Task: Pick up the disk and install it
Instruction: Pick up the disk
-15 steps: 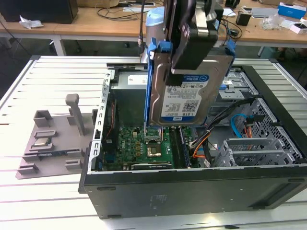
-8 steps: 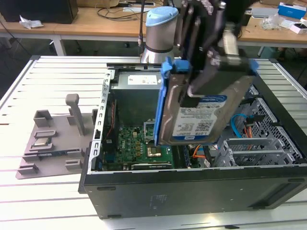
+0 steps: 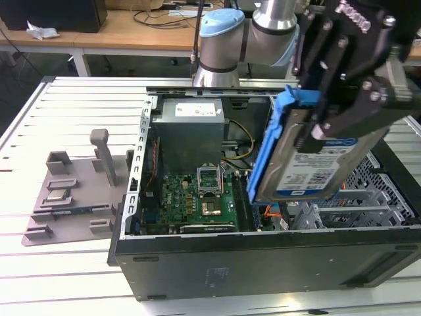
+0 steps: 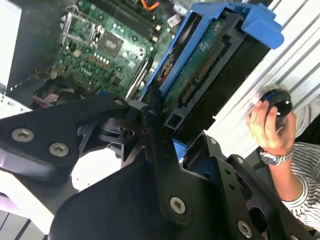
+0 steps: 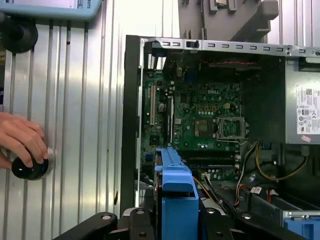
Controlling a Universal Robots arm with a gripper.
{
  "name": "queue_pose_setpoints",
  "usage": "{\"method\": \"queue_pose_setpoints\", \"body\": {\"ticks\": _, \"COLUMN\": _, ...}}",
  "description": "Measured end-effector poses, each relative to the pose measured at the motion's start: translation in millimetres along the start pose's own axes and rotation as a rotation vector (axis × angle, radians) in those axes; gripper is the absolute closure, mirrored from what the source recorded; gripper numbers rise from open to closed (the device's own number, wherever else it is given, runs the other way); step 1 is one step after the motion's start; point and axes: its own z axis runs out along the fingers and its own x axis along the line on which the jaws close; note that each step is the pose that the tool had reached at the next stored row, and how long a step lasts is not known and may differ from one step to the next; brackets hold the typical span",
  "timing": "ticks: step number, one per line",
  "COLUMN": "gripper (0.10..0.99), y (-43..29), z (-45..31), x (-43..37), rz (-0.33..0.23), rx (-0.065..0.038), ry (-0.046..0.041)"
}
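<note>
Disk (image 3: 314, 172), blue-framed, hangs tilted over the open computer case (image 3: 263, 257) at the exterior view's right, the gripper (image 3: 316, 131) clamped tight on it.

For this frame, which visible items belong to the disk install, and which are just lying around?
In the job: the disk, clamped in the gripper; open computer case.
Lying about: grey plastic fixture beside the case; person's hand on a black knob.
</note>
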Motion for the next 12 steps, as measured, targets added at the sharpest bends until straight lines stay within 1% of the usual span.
{"method": "queue_pose_setpoints", "body": {"ticks": 3, "gripper": 0.718, "y": -32.8, "z": 0.6, "x": -1.4, "rz": -0.002, "rx": -0.004, "ry": -0.0001}}
{"method": "queue_pose_setpoints", "body": {"ticks": 5, "gripper": 0.718, "y": -57.6, "z": 1.2, "x": -6.7, "rz": -0.002, "rx": -0.005, "ry": -0.0002}}
{"method": "queue_pose_setpoints", "body": {"ticks": 6, "gripper": 0.718, "y": -66.5, "z": 1.4, "x": -9.4, "rz": -0.002, "rx": -0.006, "ry": 0.0}}
{"method": "queue_pose_setpoints", "body": {"ticks": 7, "gripper": 0.718, "y": -70.7, "z": 1.8, "x": -11.0, "rz": -0.002, "rx": -0.006, "ry": 0.0}}
{"method": "queue_pose_setpoints", "body": {"ticks": 8, "gripper": 0.718, "y": -80.7, "z": 3.2, "x": -14.6, "rz": -0.002, "rx": -0.007, "ry": -0.0001}}
{"method": "queue_pose_setpoints", "body": {"ticks": 9, "gripper": 0.718, "y": -87.9, "z": 5.3, "x": -15.6, "rz": -0.002, "rx": -0.009, "ry": -0.0002}}
{"method": "queue_pose_setpoints", "body": {"ticks": 10, "gripper": 0.718, "y": -92.8, "z": 7.3, "x": -15.5, "rz": -0.002, "rx": -0.01, "ry": -0.0001}}
{"method": "queue_pose_setpoints", "body": {"ticks": 12, "gripper": 0.718, "y": -96.9, "z": 9.9, "x": -15.3, "rz": -0.002, "rx": -0.011, "ry": -0.0002}}
